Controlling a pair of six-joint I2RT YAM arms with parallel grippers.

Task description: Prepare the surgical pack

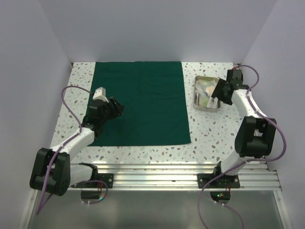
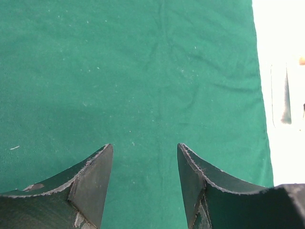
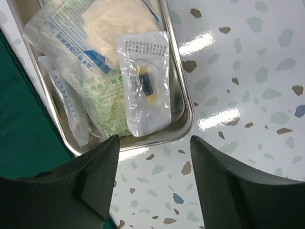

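Note:
The surgical pack's dark green cloth (image 1: 140, 102) lies flat on the table. To its right, off the cloth, stands the small steel tray (image 1: 206, 109). In the right wrist view the tray (image 3: 185, 112) holds clear pouches: a gauze pouch (image 3: 102, 21) and a small pouch (image 3: 145, 86) with a blue and yellow item. My right gripper (image 3: 155, 139) hangs open just past the tray's corner, above bare table, with nothing between its fingers. My left gripper (image 2: 144, 149) is open over the left part of the cloth (image 2: 143, 71), holding nothing.
The speckled white tabletop (image 1: 214, 133) runs around the cloth. White walls close in the back and both sides. An aluminium rail (image 1: 167, 169) with the arm bases lines the near edge. The cloth's edge (image 3: 19, 138) shows left of the tray.

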